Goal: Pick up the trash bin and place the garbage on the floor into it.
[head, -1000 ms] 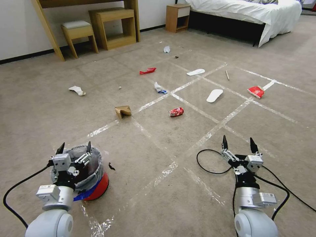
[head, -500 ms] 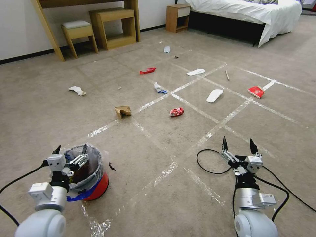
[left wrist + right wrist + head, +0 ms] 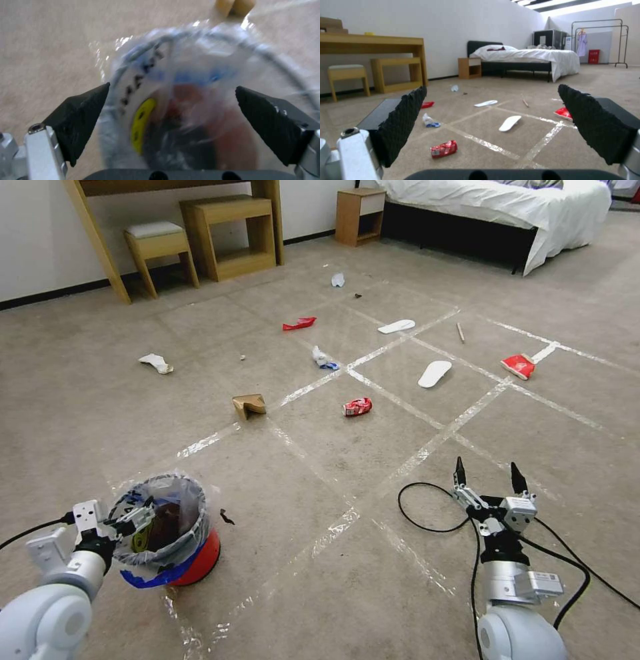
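Note:
The trash bin [image 3: 190,561], red and blue with a clear crinkly liner, stands on the carpet at the near left. My left gripper [image 3: 112,515] is open at the bin's left rim, one finger over the rim and the other outside it. In the left wrist view the trash bin [image 3: 186,105] lies between and beyond the open fingers [image 3: 83,117]. My right gripper [image 3: 488,477] hovers open over the floor at the near right. Garbage lies ahead: a red wrapper [image 3: 357,407], a cardboard piece [image 3: 249,405], a white slipper [image 3: 435,373], a tissue wad [image 3: 156,363] and a stick [image 3: 460,332].
A black cable [image 3: 427,513] loops on the carpet beside my right arm. Tape lines cross the floor. A stool [image 3: 159,247], a wooden desk [image 3: 227,233], a nightstand [image 3: 360,213] and a bed [image 3: 507,207] line the far side.
My left arm has swung left and lower, from above the bin's opening to its left rim. The right gripper has barely moved.

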